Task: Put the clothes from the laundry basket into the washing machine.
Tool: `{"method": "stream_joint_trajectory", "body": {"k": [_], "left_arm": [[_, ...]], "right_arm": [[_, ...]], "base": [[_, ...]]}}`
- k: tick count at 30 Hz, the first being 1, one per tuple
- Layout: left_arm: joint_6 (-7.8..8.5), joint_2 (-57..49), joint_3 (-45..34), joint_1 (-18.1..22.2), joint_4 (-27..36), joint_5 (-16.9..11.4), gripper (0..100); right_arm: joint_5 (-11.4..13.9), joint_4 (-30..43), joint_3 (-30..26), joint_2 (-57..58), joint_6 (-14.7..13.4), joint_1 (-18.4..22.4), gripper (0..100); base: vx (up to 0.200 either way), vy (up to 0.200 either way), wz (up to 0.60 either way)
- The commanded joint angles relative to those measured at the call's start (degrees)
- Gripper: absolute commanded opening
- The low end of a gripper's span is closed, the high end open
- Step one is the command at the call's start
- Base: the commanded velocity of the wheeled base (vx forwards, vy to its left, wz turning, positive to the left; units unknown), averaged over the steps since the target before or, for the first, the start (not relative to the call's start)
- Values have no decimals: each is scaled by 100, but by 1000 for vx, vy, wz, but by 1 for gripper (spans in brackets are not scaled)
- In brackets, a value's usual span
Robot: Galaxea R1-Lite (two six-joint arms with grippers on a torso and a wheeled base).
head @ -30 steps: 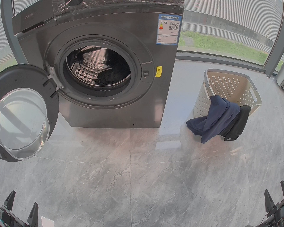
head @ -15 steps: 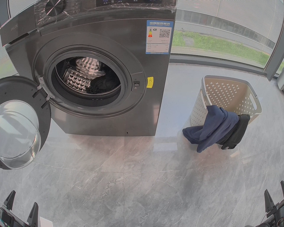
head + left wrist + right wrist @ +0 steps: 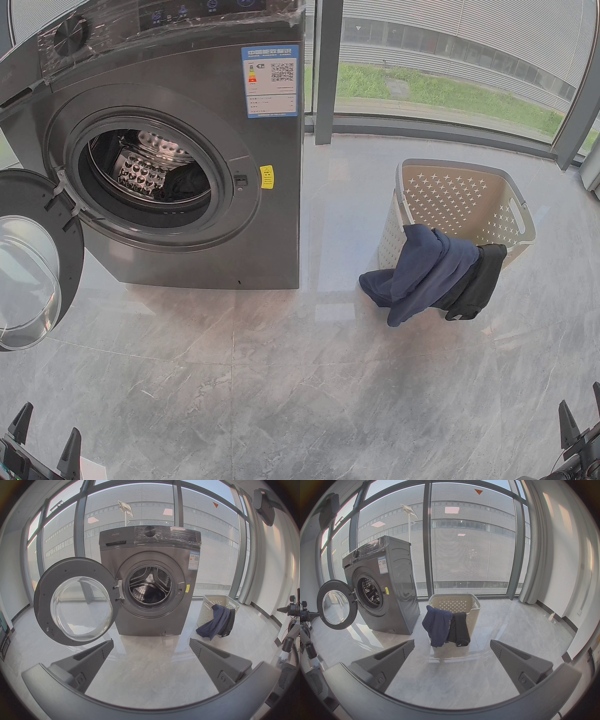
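In the head view the washing machine (image 3: 187,156) fills the upper left, its door (image 3: 31,262) swung wide at the left edge and a dark garment (image 3: 184,184) already lying in the drum. The laundry basket (image 3: 462,169) stands on the floor at centre right, well apart from both arms, with a blue garment (image 3: 425,269) and a black garment (image 3: 475,287) draped over its near rim, the blue one trailing to the floor. The left gripper (image 3: 49,431) sits in the bottom left corner and the right gripper (image 3: 581,409) in the bottom right. In the left wrist view the left gripper (image 3: 150,642) has its jaws spread and empty, facing the open drum. In the right wrist view the right gripper (image 3: 452,642) is likewise released and holds nothing, with the basket straight ahead of it. The step in hand looks like closing in on the basket, and the right arm seems better placed for it. Best to pinch the blue garment where it bunches over the rim, then lift high so the trailing end clears the floor and does not drag the basket.
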State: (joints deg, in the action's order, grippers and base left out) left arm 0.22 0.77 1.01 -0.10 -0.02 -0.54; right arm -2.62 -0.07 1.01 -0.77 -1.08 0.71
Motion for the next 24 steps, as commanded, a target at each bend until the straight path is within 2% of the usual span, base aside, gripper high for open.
{"method": "stream_joint_trajectory", "body": {"k": [1, 24], "left_arm": [[4, -50, -101, 10, -6, 1, 100], [4, -50, -101, 1, 2, 10, 100]], "right_arm": [[-2, -1, -101, 24, 3, 0, 100], [-2, -1, -101, 24, 29, 0, 100]], "base": [[0, -200, 0], [0, -200, 0]]}}
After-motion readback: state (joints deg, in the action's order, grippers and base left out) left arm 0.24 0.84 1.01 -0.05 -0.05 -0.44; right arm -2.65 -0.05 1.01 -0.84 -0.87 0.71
